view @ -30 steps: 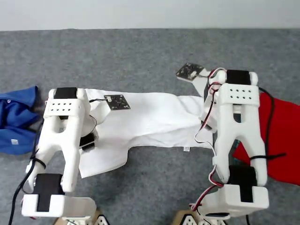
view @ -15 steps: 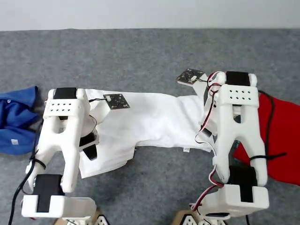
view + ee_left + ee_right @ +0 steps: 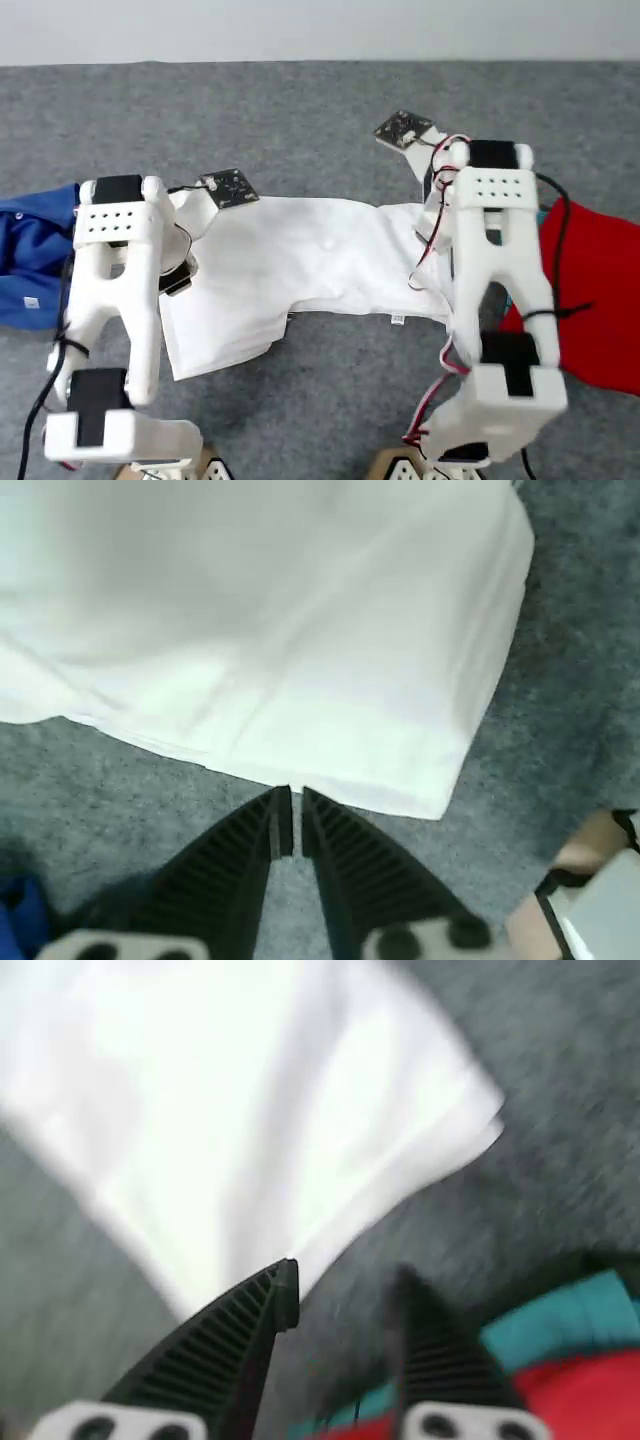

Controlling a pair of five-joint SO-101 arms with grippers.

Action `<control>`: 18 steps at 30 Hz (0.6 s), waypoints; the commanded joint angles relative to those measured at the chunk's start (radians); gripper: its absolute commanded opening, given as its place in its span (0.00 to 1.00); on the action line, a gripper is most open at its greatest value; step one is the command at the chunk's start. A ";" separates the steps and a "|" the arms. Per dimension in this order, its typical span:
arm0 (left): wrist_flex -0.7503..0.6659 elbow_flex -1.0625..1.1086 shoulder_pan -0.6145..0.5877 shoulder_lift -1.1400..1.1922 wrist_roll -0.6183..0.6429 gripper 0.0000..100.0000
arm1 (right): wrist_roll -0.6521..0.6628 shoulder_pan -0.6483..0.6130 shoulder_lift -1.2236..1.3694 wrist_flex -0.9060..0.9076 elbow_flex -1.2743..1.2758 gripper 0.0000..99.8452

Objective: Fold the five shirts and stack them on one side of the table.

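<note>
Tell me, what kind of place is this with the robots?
Probably a robot lab's test bench: a left arm and a right arm stand side by side at a grey table, a white shirt spread between them, a blue shirt and a red shirt at its sides.

White shirt (image 3: 320, 260): soft matt cloth, lightly creased. Red shirt (image 3: 600, 290) and blue shirt (image 3: 30, 260): matt cloth. Desk (image 3: 300, 110): grey, rough felt-like cover. Arm shells (image 3: 115, 260): smooth white plastic, slight sheen. Left pincer (image 3: 296, 825) and right pincer (image 3: 345, 1295): black ribbed matt plastic.
</note>
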 commanded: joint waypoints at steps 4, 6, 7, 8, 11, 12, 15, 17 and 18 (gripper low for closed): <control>-0.169 0.021 -0.044 0.160 0.106 0.01 | -0.124 -0.007 0.165 -0.266 -0.054 0.01; -0.195 0.021 -0.046 0.216 0.121 0.01 | -0.130 -0.005 0.222 -0.317 -0.054 0.01; -0.203 0.019 -0.048 0.245 0.121 0.01 | -0.129 -0.002 0.251 -0.337 -0.054 0.01; -0.210 0.018 -0.051 0.273 0.121 0.01 | -0.129 0.001 0.275 -0.357 -0.054 0.01; -0.222 0.016 -0.080 0.328 0.121 0.01 | -0.129 0.033 0.325 -0.395 -0.058 0.01; -0.224 0.008 -0.095 0.344 0.121 0.01 | -0.129 0.044 0.337 -0.394 -0.071 0.01; -0.224 -0.021 -0.157 0.361 0.120 0.01 | -0.129 0.071 0.352 -0.372 -0.103 0.01; -0.224 -0.038 -0.187 0.354 0.120 0.01 | -0.129 0.074 0.346 -0.357 -0.112 0.01; -0.218 -0.045 -0.195 0.351 0.120 0.01 | -0.129 0.074 0.344 -0.340 -0.124 0.01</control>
